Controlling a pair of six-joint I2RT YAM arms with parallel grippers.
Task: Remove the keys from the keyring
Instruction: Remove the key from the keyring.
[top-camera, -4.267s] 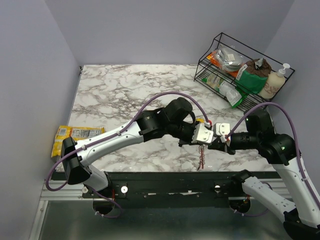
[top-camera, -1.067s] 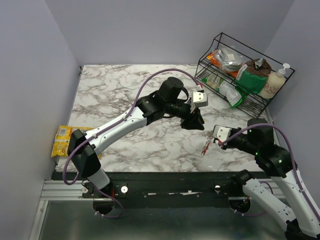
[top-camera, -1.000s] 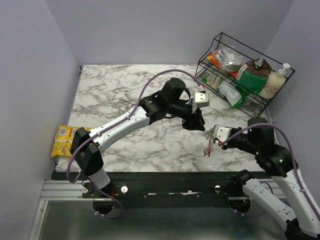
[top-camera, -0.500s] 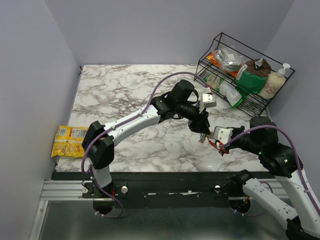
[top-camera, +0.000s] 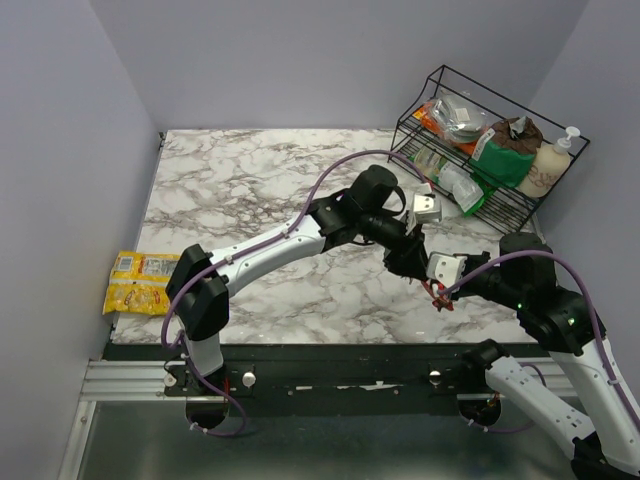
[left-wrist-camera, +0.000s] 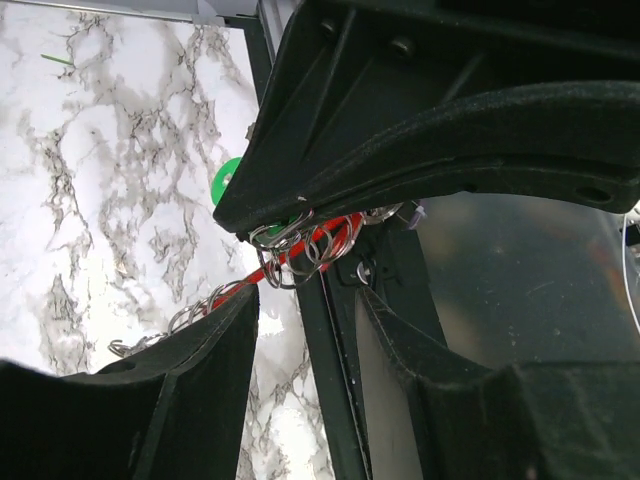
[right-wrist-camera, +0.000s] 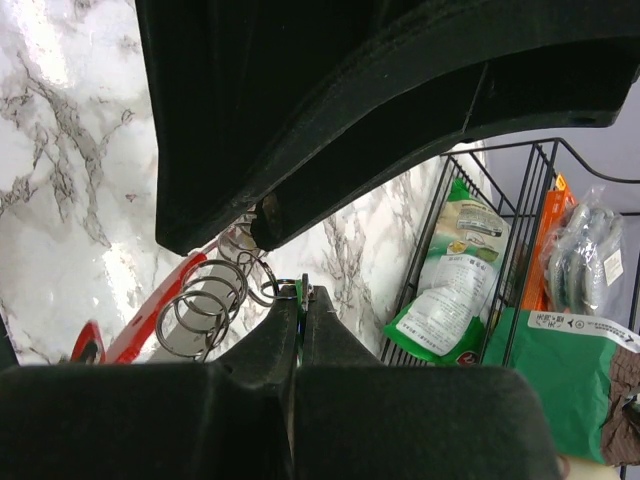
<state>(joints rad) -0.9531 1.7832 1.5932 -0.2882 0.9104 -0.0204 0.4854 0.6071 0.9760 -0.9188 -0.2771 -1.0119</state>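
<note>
Above table (top-camera: 230, 190), front right — left pincer (left-wrist-camera: 308, 302) spread | right pincer (right-wrist-camera: 300, 296) pressed together, pinching keyring (right-wrist-camera: 150, 318)

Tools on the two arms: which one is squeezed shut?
The right tool: its fingers press together with no gap, pinching the keyring. The left tool has its fingers spread apart.

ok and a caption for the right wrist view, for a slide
Right gripper shut on a thin green piece of the red keyring, wire snack rack behind.

Two arms (top-camera: 270, 245), one keyring (right-wrist-camera: 150, 318), one rack (top-camera: 505, 208)
</note>
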